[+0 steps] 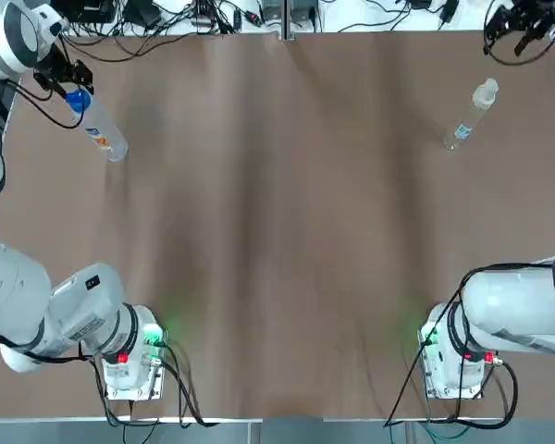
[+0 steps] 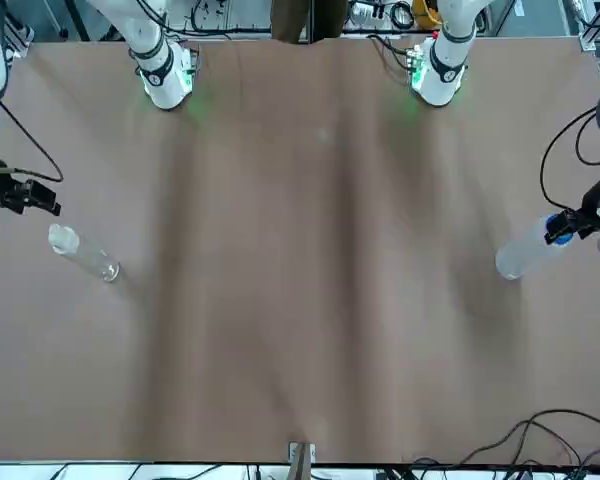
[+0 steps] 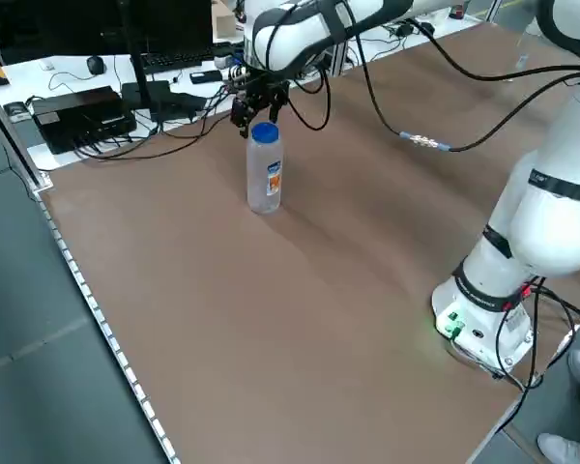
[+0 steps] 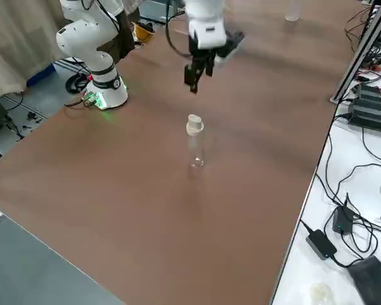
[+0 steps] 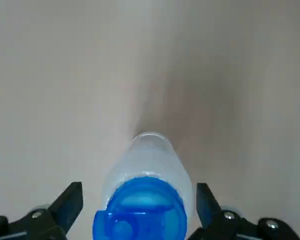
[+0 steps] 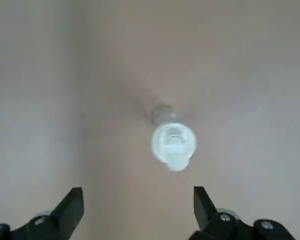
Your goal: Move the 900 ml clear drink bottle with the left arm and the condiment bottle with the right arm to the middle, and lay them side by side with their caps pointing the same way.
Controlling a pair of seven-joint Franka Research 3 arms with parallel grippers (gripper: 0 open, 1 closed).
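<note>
The clear drink bottle (image 3: 264, 174), with a blue cap (image 5: 140, 210) and an orange label, stands upright at the table's far left. My left gripper (image 3: 254, 108) hovers open right over the cap, one finger (image 5: 70, 202) on each side, not touching it. In the top view the bottle (image 1: 99, 128) shows beside the left gripper (image 1: 63, 81). The slim clear condiment bottle (image 4: 195, 141) with a white cap (image 6: 173, 142) stands upright at the far right. My right gripper (image 4: 197, 71) hangs open above and beyond it, apart from it. From above, the condiment bottle (image 1: 470, 116) is inward of the right gripper (image 1: 523, 26).
The brown table (image 1: 277, 231) spreads between the two bottles. Cables and electronics (image 1: 194, 14) lie along the far edge. Both arm bases (image 1: 129, 356) sit at the near edge. A desk with a keyboard and boxes (image 3: 97, 101) stands along the table's far edge.
</note>
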